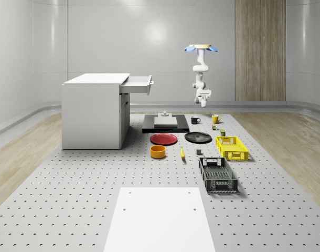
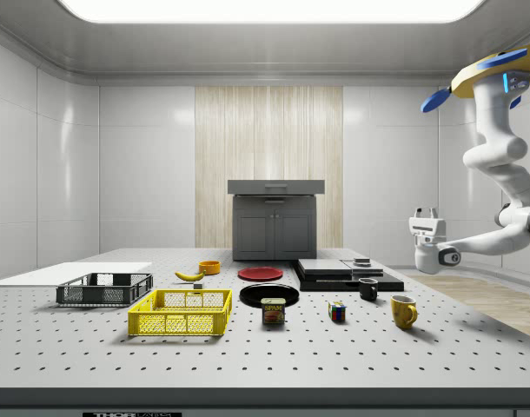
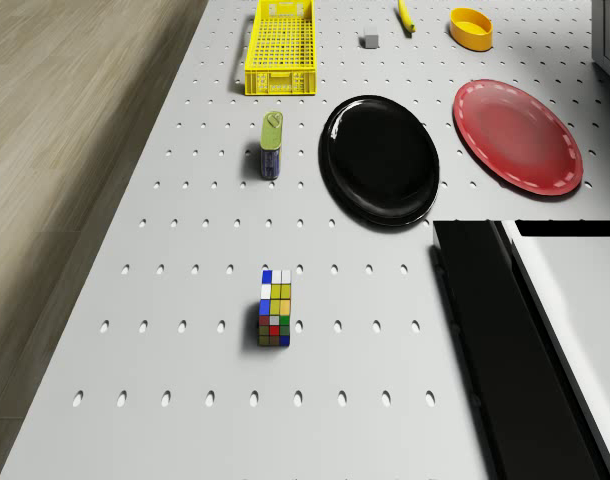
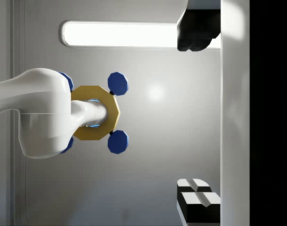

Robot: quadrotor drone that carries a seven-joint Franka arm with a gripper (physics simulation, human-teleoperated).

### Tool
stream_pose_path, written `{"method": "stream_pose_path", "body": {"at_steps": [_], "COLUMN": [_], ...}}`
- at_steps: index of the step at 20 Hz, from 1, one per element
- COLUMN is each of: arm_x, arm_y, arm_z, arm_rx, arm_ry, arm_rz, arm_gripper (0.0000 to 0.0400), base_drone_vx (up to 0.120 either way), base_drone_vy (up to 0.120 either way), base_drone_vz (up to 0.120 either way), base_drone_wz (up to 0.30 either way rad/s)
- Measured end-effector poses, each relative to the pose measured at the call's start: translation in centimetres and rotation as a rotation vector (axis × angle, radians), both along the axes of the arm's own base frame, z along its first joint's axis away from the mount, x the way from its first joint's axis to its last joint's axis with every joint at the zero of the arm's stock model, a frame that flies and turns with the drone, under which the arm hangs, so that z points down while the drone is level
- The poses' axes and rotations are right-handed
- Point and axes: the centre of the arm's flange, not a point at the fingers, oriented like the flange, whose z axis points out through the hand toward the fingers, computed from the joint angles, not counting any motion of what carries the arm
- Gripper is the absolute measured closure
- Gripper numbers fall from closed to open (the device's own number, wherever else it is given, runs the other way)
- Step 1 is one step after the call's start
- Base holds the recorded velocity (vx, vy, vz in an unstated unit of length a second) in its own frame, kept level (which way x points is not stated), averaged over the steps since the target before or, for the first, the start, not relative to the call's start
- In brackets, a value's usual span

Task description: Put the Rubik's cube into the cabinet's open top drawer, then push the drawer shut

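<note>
The drone (image 2: 495,74) hovers high above the table (image 1: 71,199), over its far end near the yellow mug (image 2: 403,311), with the arm (image 2: 500,165) hanging below it. The fingers (image 4: 197,200) are spread wide, gripping nothing, and are held in the air pointing upward. The Rubik's cube (image 3: 274,310) sits on the table between the mug and the can (image 2: 273,311), well apart from the cabinet (image 1: 92,113), whose top drawer (image 1: 139,84) stands pulled out.

Pale grey panelled walls (image 1: 97,37), a wood-slat panel (image 1: 259,50), a wooden floor (image 1: 286,136) and a ceiling light (image 2: 274,9).
</note>
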Motion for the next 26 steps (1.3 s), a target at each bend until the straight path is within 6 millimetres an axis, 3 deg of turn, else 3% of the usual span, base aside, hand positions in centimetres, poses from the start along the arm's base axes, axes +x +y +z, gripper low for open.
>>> {"method": "stream_pose_path", "body": {"at_steps": [15, 26], "arm_x": [-0.11, -0.19], "arm_y": [0.09, 0.65], "arm_z": [0.01, -0.01], "arm_rx": [-0.009, -0.065], "arm_ry": [-0.011, -0.02], "arm_rz": [0.0, -0.001], "arm_gripper": [0.0, 0.0], "base_drone_vx": [0.12, 0.12], "base_drone_vy": [0.12, 0.004], "base_drone_vz": [0.0, 0.0], "base_drone_wz": [0.0, 0.0]}}
